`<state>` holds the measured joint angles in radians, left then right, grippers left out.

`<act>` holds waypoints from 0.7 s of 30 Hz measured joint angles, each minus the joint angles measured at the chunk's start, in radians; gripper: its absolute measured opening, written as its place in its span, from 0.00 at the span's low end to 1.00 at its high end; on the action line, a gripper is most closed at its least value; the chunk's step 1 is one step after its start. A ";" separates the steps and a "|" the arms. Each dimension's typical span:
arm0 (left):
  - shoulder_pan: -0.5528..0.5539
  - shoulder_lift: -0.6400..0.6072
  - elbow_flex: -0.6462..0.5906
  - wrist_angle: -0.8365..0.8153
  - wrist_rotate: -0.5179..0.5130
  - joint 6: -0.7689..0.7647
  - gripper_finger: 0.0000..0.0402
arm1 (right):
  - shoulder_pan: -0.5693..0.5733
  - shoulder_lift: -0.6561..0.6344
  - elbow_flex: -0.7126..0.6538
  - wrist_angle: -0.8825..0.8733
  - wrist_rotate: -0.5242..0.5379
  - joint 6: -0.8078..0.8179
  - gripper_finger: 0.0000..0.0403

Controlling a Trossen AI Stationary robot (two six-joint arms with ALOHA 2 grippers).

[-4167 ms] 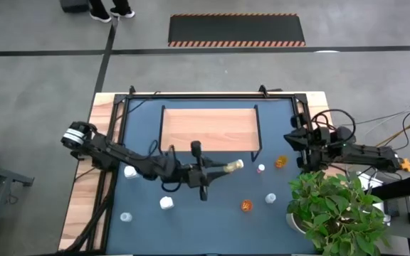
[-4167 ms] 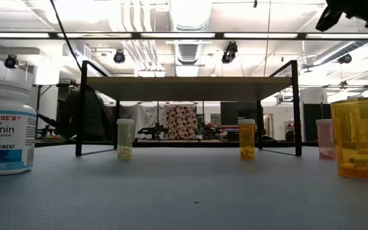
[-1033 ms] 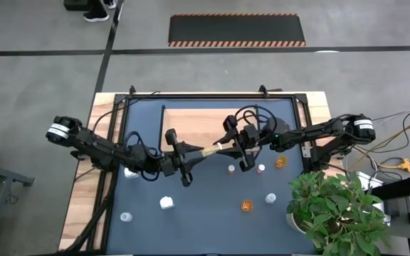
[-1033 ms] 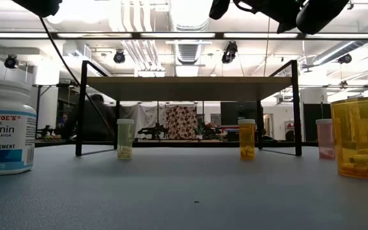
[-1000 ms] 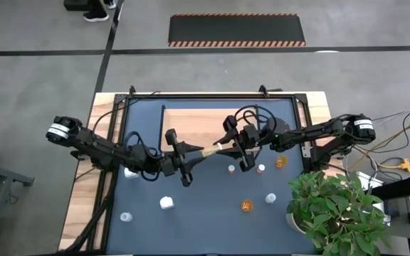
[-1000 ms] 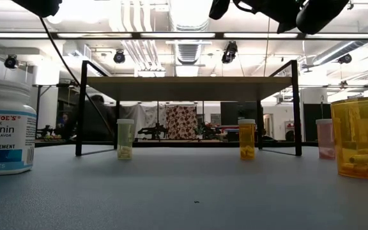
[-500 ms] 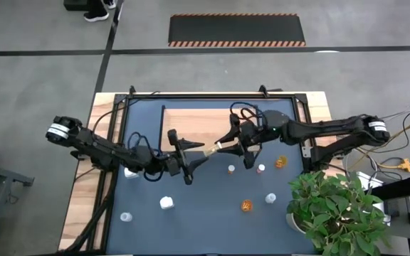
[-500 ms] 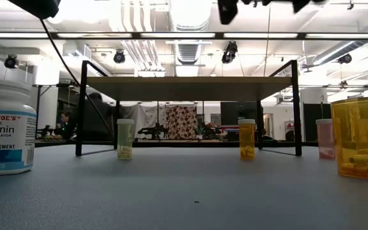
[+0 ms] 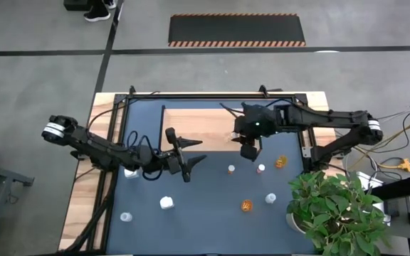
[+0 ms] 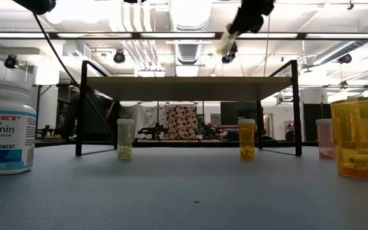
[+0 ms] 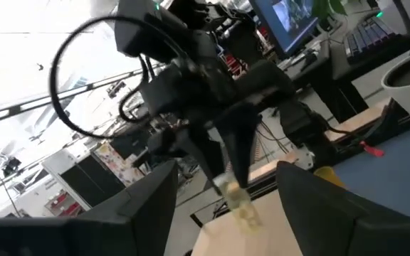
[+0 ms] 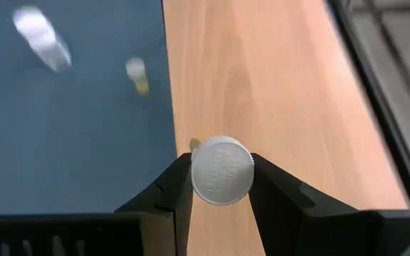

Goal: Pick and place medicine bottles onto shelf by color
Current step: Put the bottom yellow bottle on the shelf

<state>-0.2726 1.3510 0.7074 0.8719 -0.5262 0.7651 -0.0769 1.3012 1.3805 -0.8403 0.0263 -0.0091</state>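
Note:
My right gripper (image 9: pixel 250 149) hangs over the right part of the light-wood shelf (image 9: pixel 198 124), shut on a pale medicine bottle (image 11: pixel 238 205) with a white cap (image 12: pixel 223 171). In the low view the bottle (image 10: pixel 225 39) is high above the shelf top (image 10: pixel 187 80). My left gripper (image 9: pixel 201 150) is open at the shelf's near edge, with nothing between its fingers. Several other small bottles stand on the blue tabletop, among them a white one (image 9: pixel 166 203) and an orange one (image 9: pixel 246 206). My right gripper pinches the bottle between its two fingers (image 12: pixel 180 186) at the white cap end (image 12: pixel 223 171), which faces up toward the wrist. The fingers come from above, pointing down with a slight slant. The bottle's body (image 10: pixel 225 39) hangs tilted below them, clear of the shelf.
Two bottles (image 10: pixel 125 138) (image 10: pixel 246 138) stand just in front of the shelf's near edge. More bottles (image 9: pixel 230 169) (image 9: pixel 260 168) (image 9: pixel 282 161) stand near the shelf's right near corner. A green potted plant (image 9: pixel 337 206) fills the near right corner.
My left gripper has opened and let go of the bottle, which had lain level between both grippers. My right gripper has carried it toward the table's right and far edges, over the shelf, and has tipped from level to pointing down. The bottle now hangs.

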 joint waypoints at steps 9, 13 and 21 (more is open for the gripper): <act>0.000 0.000 0.000 0.000 0.000 0.000 0.55 | 0.000 0.129 0.117 -0.253 0.001 0.036 0.27; 0.000 0.000 0.000 0.000 0.000 0.001 0.55 | -0.002 0.170 0.137 -0.271 0.001 0.030 0.27; 0.000 0.000 0.000 0.000 0.000 0.001 0.55 | -0.004 0.192 0.155 -0.275 0.003 0.012 0.29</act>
<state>-0.2722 1.3510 0.7071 0.8715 -0.5259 0.7658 -0.0807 1.4934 1.5360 -1.1153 0.0296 0.0025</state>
